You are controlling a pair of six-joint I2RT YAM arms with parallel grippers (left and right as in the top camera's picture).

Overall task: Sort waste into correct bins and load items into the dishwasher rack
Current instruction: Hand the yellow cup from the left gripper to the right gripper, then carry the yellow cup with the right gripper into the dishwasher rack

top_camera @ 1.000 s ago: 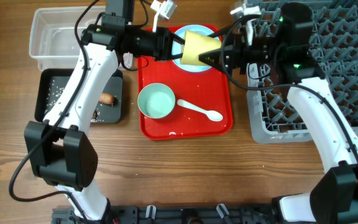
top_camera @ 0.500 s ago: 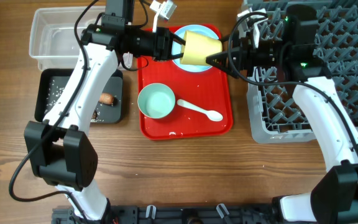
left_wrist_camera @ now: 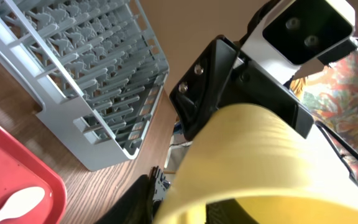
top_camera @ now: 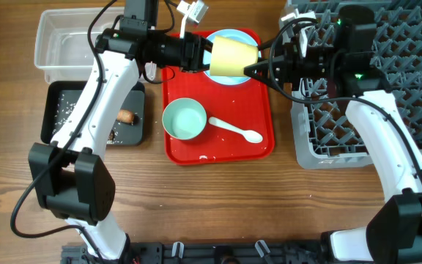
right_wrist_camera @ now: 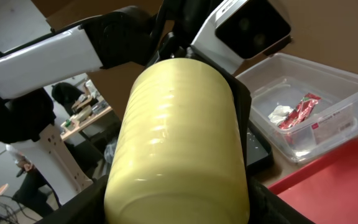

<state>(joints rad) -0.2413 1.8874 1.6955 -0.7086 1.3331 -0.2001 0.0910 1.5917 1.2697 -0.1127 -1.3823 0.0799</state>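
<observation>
Yellow cup (top_camera: 233, 57), apparently being released at its rim by left gripper (top_camera: 205, 53); right gripper (top_camera: 259, 68) straddles its other end, closure unclear.

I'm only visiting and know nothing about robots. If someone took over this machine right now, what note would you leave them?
Left tool: letting go of the yellow cup, held above the red tray.
Right tool: fingers either side of the cup; grip unclear.
Done: wrapper and tissue in the clear tub; rice and sausage piece in the black tray.
To do: cup, plus plate, green bowl and spoon from the red tray, into the rack; no dishes visible there.
</observation>
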